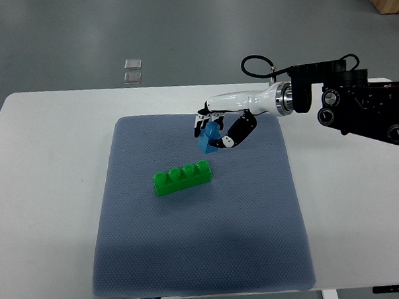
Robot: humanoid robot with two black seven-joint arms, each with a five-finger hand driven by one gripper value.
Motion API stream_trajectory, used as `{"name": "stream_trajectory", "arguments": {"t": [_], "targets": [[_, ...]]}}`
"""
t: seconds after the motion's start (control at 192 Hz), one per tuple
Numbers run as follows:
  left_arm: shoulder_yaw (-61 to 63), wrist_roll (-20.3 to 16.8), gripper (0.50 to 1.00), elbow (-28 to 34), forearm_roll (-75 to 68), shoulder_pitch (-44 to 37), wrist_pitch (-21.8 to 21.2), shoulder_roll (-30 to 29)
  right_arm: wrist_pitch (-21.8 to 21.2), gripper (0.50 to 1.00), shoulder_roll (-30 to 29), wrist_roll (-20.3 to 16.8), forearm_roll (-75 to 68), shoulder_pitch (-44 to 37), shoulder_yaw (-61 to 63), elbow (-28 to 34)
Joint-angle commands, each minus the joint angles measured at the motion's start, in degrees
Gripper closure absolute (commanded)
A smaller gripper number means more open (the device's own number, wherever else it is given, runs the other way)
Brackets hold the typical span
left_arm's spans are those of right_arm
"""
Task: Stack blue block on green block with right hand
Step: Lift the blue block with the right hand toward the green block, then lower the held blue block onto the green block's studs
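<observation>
Blue block [209, 137] pinched in right hand [217, 129] fingers [228, 140], above green block [182, 178]

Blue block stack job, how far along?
Done: the right hand has closed its fingers around the blue block at the far part of the grey mat.

In hand: the block is gripped; whether it is off the mat I cannot tell.

Left: carry it to the green block, which lies apart nearer the camera with its four studs bare, and seat it on top.
</observation>
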State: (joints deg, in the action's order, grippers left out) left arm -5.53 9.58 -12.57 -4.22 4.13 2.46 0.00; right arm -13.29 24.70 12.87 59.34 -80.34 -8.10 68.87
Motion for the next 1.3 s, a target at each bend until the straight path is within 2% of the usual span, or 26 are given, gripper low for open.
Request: {"name": "stream_trajectory", "arguments": {"t": [0.0,0.235,0.454,0.459,0.548,1.294], "targets": [[0.00,0.00,0.500,-0.09,0.00,0.00,0.00,0.00,2.30,0.963,-0.97,0.84,-0.10,-0.17,-0.08,0.92],[-0.01,0.00,0.500,-0.09,0.00,0.00,0.00,0.00,5.64,0.961,-4.05,0.66,-0.10,1.33,-0.25,0.92],[0.00,0.00,0.500,-0.09,0.00,0.00,0.00,0.00,6.17,0.957,-5.63,-0.30,-0.10,2.47,-0.52,0.04],[0.00,0.00,0.500,-0.09,0.00,0.00,0.00,0.00,6.26,0.955,-5.98,-1.35,-0.02,2.73,-0.60,-0.22],[0.00,0.00,0.500,-0.09,0.00,0.00,0.00,0.00,6.69,0.955,-6.86,-2.85,-0.10,3.26,-0.60,-1.28],[0.00,0.00,0.500,-0.09,0.00,0.00,0.00,0.00,8.98,0.953,-10.82,-3.38,0.42,7.30,-0.78,-5.94]]}}
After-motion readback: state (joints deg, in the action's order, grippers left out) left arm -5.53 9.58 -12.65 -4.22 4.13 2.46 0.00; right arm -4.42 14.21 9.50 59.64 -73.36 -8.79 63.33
